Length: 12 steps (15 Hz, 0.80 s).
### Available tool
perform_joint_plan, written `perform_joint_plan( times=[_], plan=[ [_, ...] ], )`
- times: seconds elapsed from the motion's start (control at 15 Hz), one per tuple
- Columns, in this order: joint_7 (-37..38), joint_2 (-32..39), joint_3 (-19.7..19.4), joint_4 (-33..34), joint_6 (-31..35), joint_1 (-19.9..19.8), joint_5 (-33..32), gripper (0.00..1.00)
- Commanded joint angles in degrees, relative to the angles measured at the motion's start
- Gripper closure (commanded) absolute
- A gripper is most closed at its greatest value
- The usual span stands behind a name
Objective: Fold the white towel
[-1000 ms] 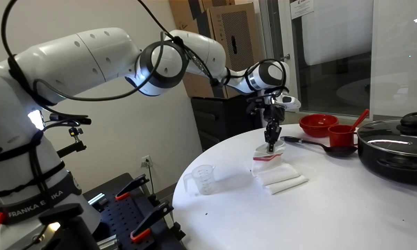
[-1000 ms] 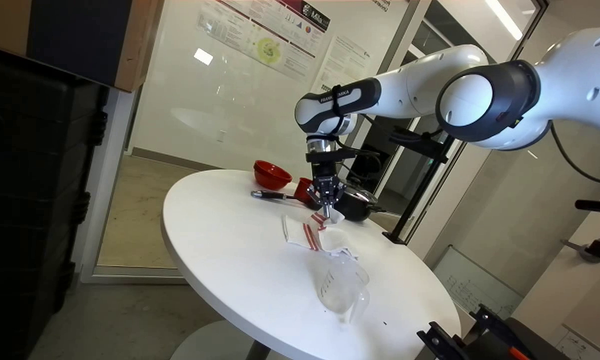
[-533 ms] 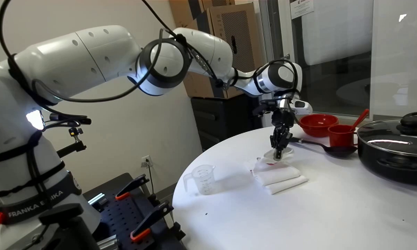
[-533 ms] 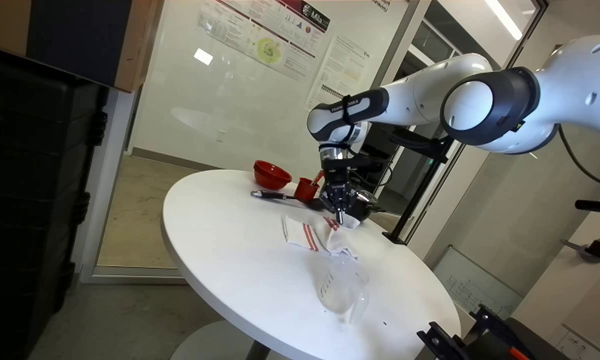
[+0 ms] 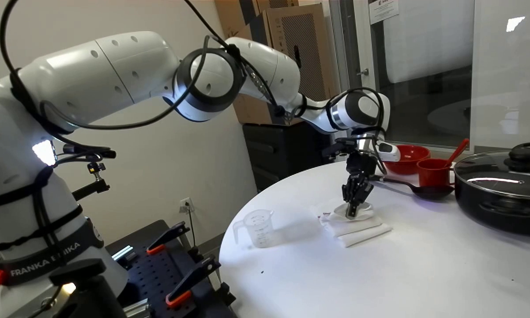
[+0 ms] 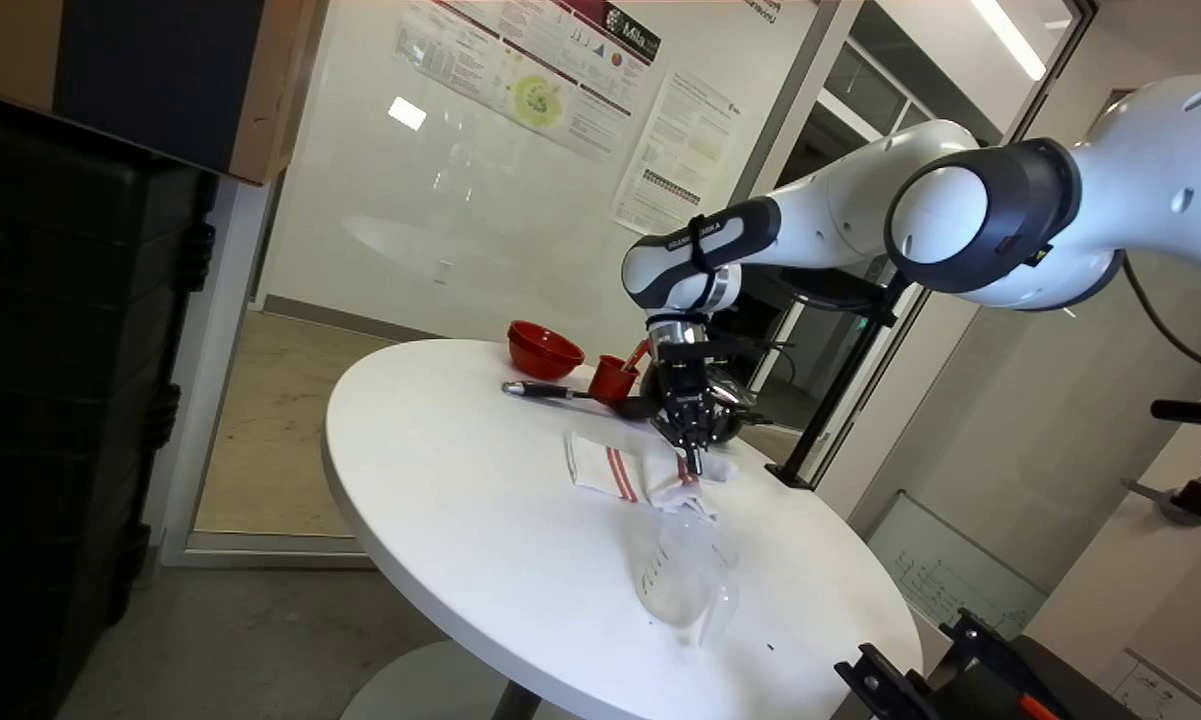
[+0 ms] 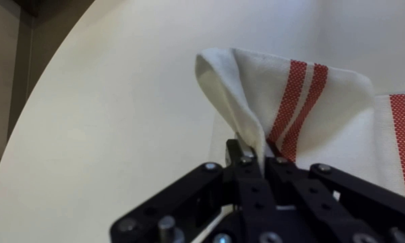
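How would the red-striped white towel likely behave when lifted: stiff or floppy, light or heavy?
Likely floppy: the white towel curls loosely where the gripper pinches it. Probably light, as its weave looks thin. Its folds may open up if lifted, since only a small part is held.

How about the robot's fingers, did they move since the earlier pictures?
Yes. In an exterior view, the fingers have moved lower and slightly right in the picture, judged against the measuring cup, which stayed put.
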Motion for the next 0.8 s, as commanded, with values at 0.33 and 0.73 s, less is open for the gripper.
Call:
perform_joint_plan(
  times=[0.33,0.73],
  plan=[
    [-0.8,-4.6,-1.6,-8.4,7.9,-1.9,-0.3,0.39],
    [-0.7,-9.9,-1.6,-16.3,14.2,-2.4,0.1,0.00]
  ],
)
